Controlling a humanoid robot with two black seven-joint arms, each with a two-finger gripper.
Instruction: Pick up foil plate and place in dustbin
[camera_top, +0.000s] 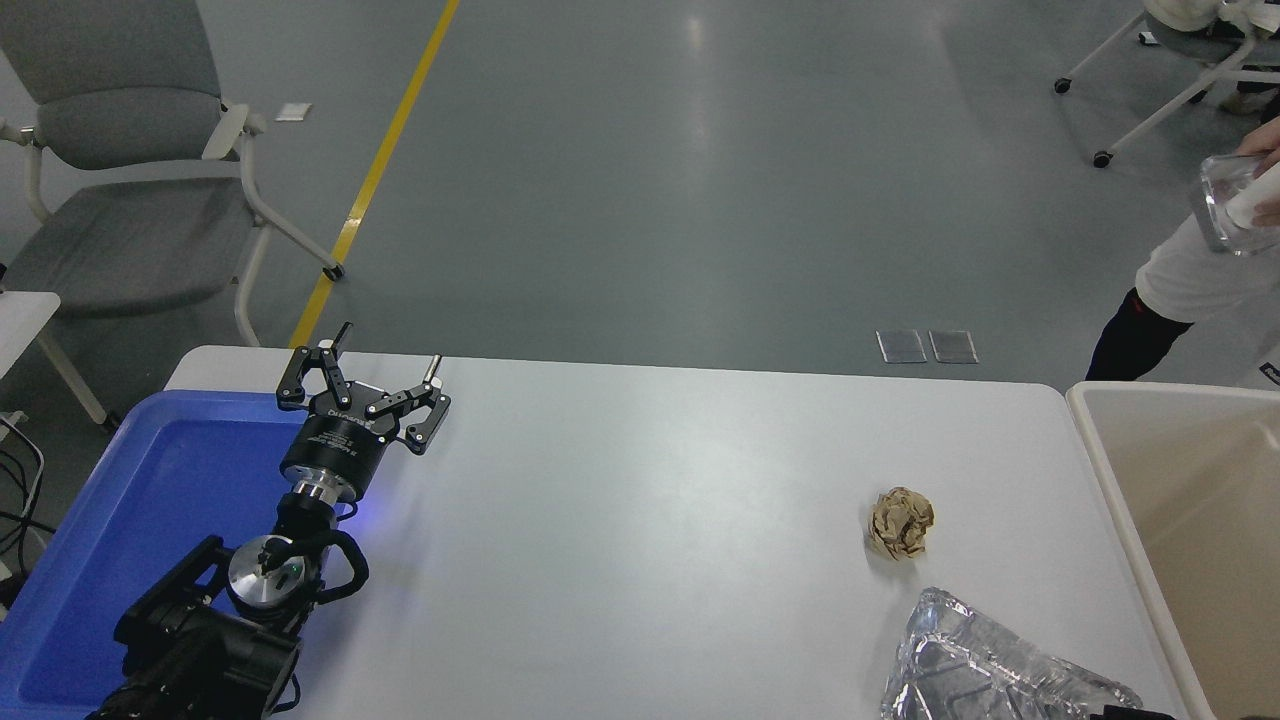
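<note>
From my remote station I saw the foil plate (1000, 665) lying on the white table (640, 500) at its near right corner, partly cut off by the lower edge of the view, its wrinkled rim facing up. The brown paper ball (901, 522) sat just beyond it, close but apart. The dustbin (1110, 470) stood against the table's right side, its thick pale rim beside the plate's right end. The left gripper (378, 372) was parked at the lower left, over the far right corner of the blue tray (130, 520), with its jaws spread wide and holding nothing. Of the right arm I saw only a thin dark sliver at the bottom edge near the plate, and I could not tell how its jaws stood. A person's hand (1262, 160) at the upper right held a clear plastic container (1222, 200).
</note>
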